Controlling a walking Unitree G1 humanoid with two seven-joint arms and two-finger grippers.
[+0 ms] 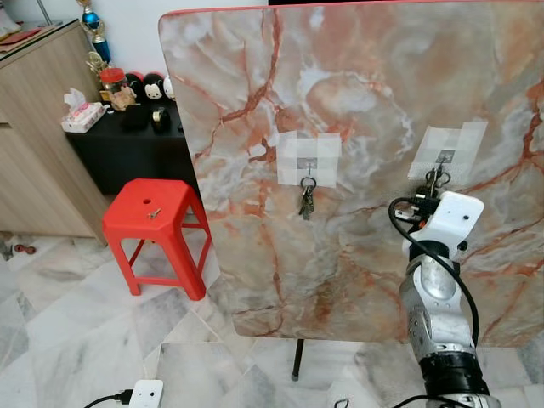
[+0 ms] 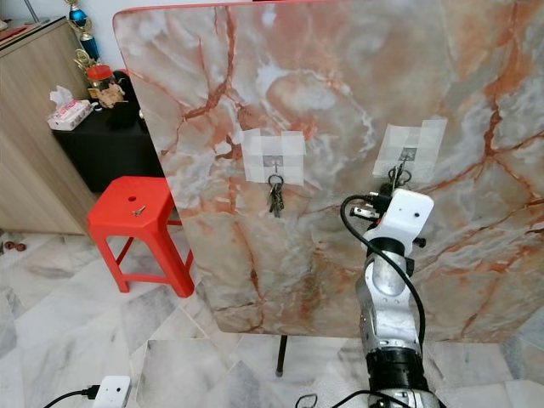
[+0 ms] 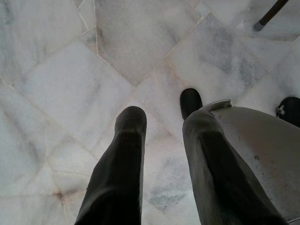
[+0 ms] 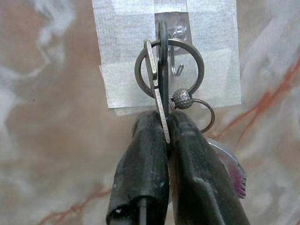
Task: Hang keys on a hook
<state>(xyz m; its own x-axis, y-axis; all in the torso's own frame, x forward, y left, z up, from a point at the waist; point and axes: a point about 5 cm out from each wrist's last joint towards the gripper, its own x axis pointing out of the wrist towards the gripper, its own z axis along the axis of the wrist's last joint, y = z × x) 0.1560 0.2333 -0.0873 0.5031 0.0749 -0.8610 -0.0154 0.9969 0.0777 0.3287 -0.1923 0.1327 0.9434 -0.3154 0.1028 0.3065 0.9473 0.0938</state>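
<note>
Tightly pinched, a flat key is clamped between the right gripper (image 4: pixel 167 136) fingers, with the keys (image 4: pixel 165 82) and their ring held up against the right hook (image 4: pixel 176 51) on its taped patch (image 4: pixel 124 56). Right arm is raised at the upright marble tabletop (image 1: pixel 357 85). Another key bunch (image 1: pixel 307 200) is seen hanging from the left hook. Left gripper (image 3: pixel 161 124) is held narrowly open over floor tiles (image 3: pixel 70 84)

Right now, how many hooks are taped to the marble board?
2. The left hook already carries a key bunch; the right hook has the right gripper holding keys at it.
</note>
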